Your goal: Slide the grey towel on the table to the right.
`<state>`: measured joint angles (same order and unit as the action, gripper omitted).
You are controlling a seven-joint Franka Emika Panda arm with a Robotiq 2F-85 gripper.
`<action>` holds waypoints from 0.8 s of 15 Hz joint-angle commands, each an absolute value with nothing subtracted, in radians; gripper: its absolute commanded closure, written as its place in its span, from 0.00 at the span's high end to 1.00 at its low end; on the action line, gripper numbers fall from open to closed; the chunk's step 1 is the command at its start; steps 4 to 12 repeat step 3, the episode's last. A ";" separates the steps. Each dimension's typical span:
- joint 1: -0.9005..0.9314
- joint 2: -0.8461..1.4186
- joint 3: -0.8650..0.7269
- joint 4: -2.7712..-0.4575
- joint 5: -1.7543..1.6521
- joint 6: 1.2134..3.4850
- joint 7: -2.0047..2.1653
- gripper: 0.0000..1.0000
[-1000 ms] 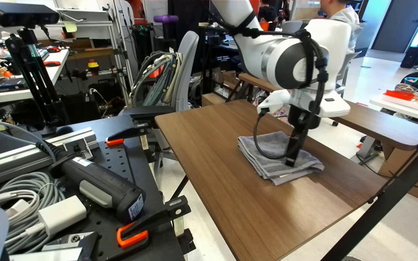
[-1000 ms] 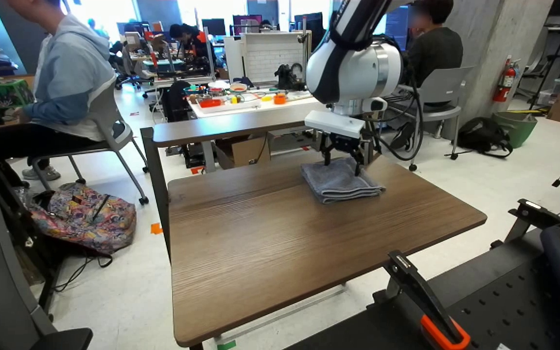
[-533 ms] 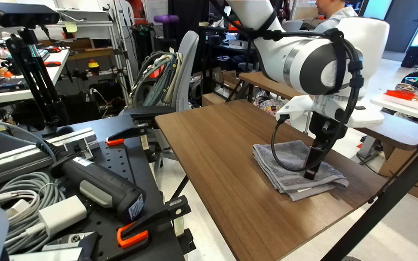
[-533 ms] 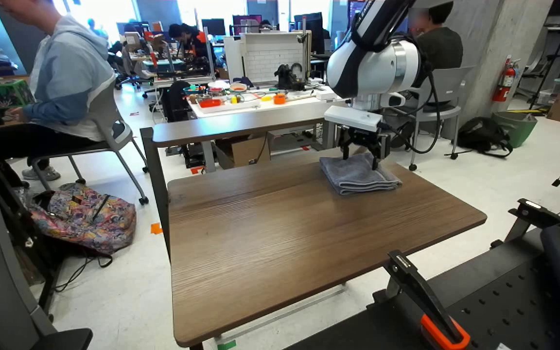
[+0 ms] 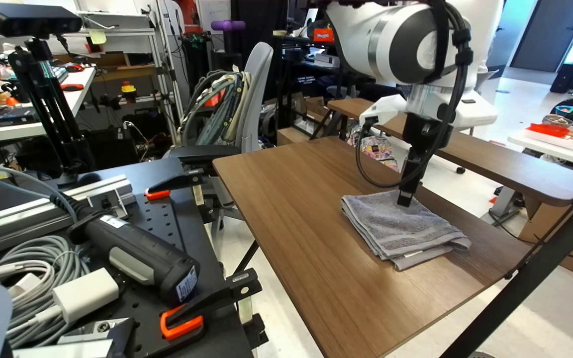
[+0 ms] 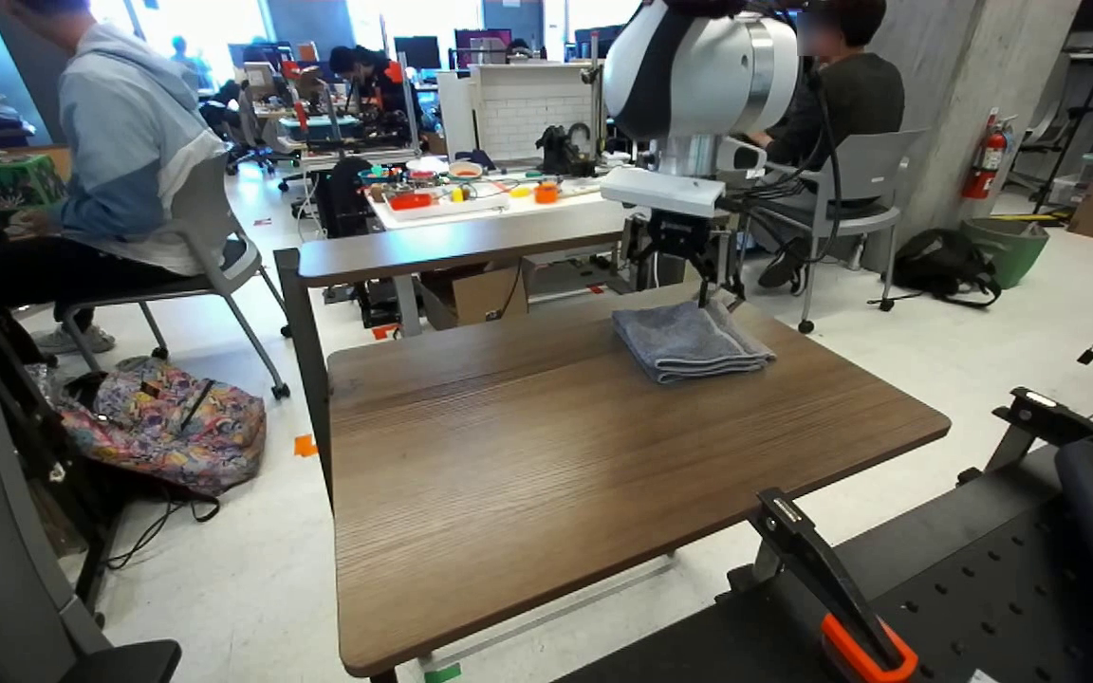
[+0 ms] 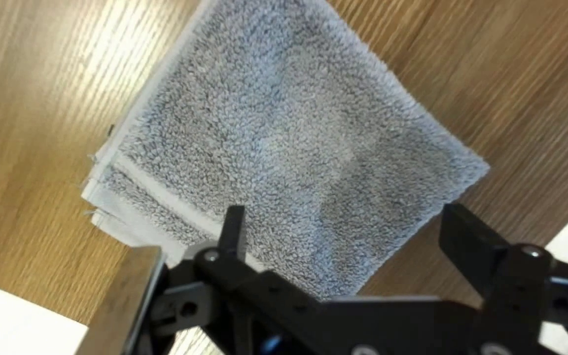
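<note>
"Confirming towel (image 5: pixel 398 226) position?"

"Folded, on the table (image 6: pixel 509 493); gripper (image 7: pixel 344 209) spread, above the table."

"Handling?"

"Judged light, soft, apt to bunch; press its middle, not 1 edge."

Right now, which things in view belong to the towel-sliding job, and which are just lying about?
Part of the job:
folded grey terry-cloth towel
long rectangular brown wood-grain table
black two-fingered gripper

Just lying about:
colourful patterned backpack
coiled grey cable
black cylindrical tool
black-and-orange clamps
</note>
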<state>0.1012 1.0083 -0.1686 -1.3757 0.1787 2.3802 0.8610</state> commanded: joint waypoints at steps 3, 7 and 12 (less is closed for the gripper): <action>0.099 0.939 -0.155 -1.441 0.157 2.378 0.842 1.00; 0.099 0.939 -0.155 -1.441 0.157 2.378 0.842 1.00; 0.099 0.939 -0.155 -1.441 0.157 2.378 0.842 1.00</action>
